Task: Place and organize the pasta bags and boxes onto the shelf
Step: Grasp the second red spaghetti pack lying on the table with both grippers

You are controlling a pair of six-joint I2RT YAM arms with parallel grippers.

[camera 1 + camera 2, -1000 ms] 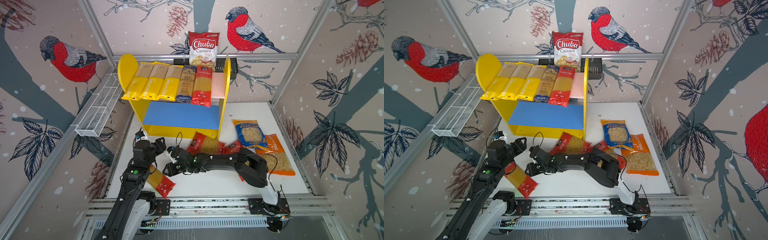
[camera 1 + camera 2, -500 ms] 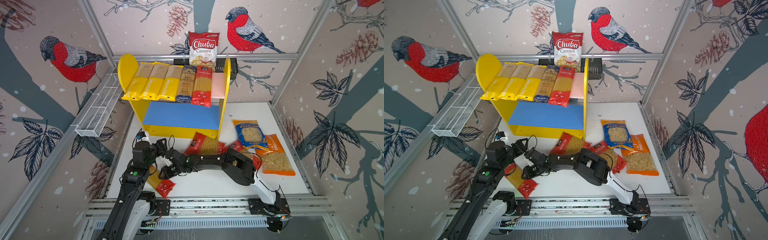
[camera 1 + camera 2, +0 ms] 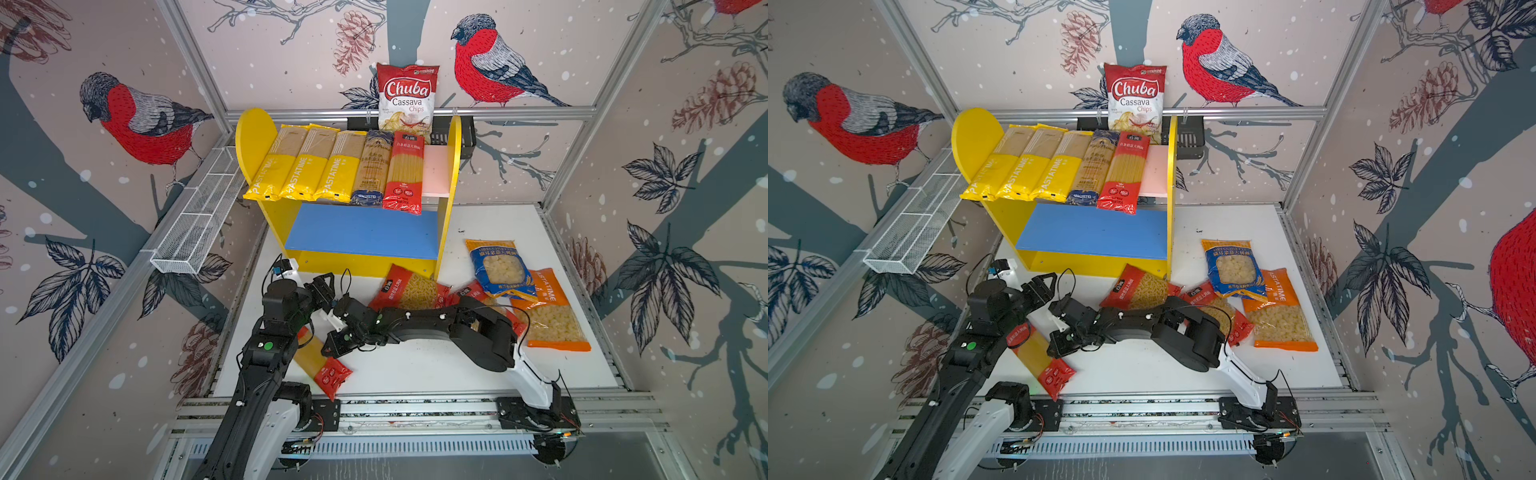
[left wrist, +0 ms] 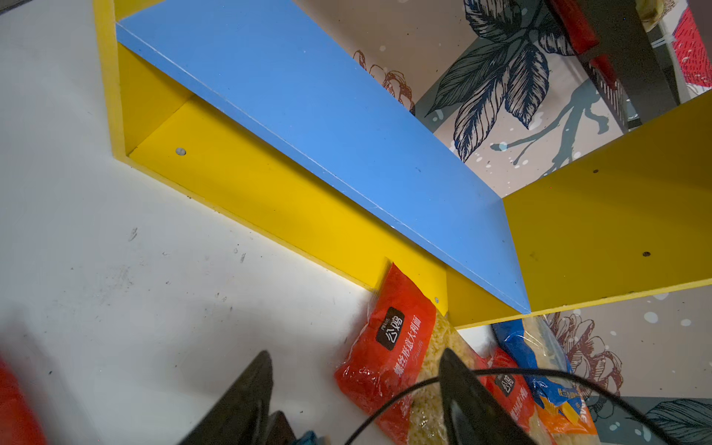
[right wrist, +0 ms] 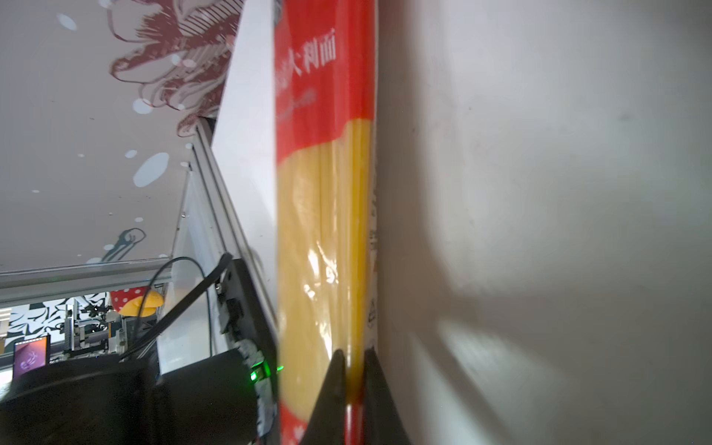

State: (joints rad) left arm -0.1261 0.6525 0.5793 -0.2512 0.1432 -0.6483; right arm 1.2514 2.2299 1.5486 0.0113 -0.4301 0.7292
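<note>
A long red spaghetti pack (image 3: 322, 365) (image 3: 1040, 361) lies on the white table at the front left, partly under my left arm. My right gripper (image 3: 328, 347) (image 5: 353, 352) reaches across and is shut on that pack's long edge (image 5: 323, 231). My left gripper (image 3: 322, 286) (image 4: 354, 352) hangs open and empty above the table in front of the shelf (image 3: 453, 166). Three yellow PASTATIME packs (image 3: 307, 166), a dark blue pack (image 3: 372, 170) and a red pack (image 3: 405, 174) lie on the pink upper board (image 3: 434, 172). The blue lower board (image 3: 361, 230) (image 4: 308, 115) is bare.
On the table right of the shelf lie a red bag (image 3: 409, 289) (image 4: 389, 346), a second red bag (image 3: 469, 291) partly under my right arm, a blue bag (image 3: 496, 268) and an orange bag (image 3: 550, 311). Chuba chips bag (image 3: 407, 97) stands in a black basket (image 3: 467, 133). White wire rack (image 3: 199, 216) lines the left wall.
My right gripper has moved left to the red spaghetti pack and shut on its edge. The left arm has stayed almost still, its jaws open.
</note>
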